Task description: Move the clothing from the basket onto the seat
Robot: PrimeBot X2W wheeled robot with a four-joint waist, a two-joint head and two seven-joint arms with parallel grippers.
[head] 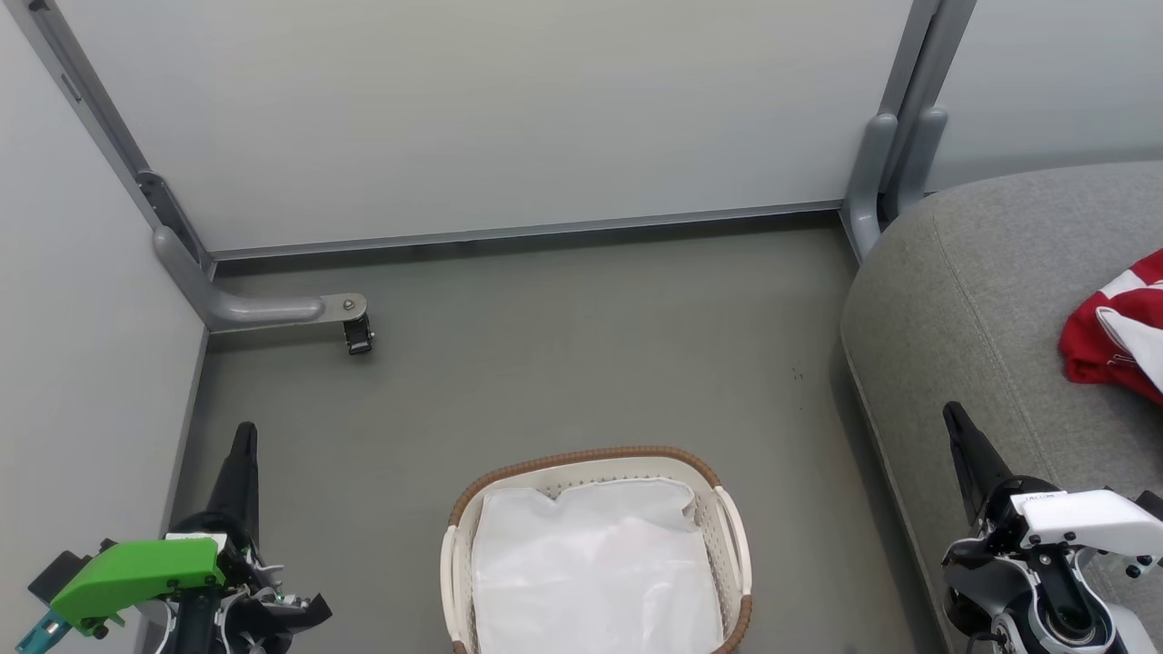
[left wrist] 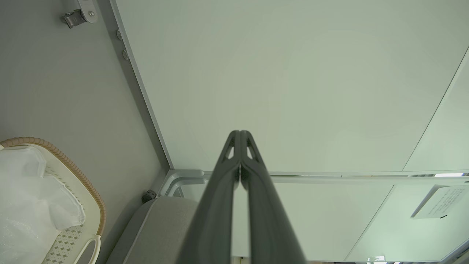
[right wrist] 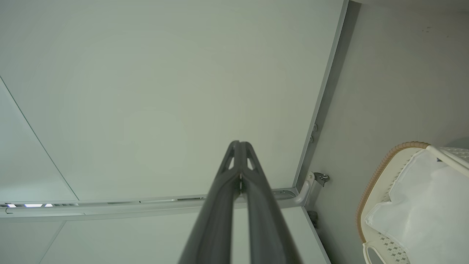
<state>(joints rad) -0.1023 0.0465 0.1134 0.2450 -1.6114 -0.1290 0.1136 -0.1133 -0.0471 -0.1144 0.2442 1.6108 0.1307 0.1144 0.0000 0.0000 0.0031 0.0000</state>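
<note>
Grey floor (head: 581, 363), partitioned corner. 1 basket (head: 591, 457), holding white liner (head: 591, 563). Red clothing (head: 1113, 331), white trim, bunched on seat (head: 963, 300). Likely light, soft, limp; pinch a raised fold. Left gripper (head: 243, 434) and right gripper (head: 951, 413): fingers pressed together, holding nothing.

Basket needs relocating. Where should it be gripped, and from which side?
Probably the white side handle on the right of the basket: it bows out as a loop, leaving a gap for one finger. Come from above on that side with the right gripper, which looks nearest. It is shut, so open it first.
</note>
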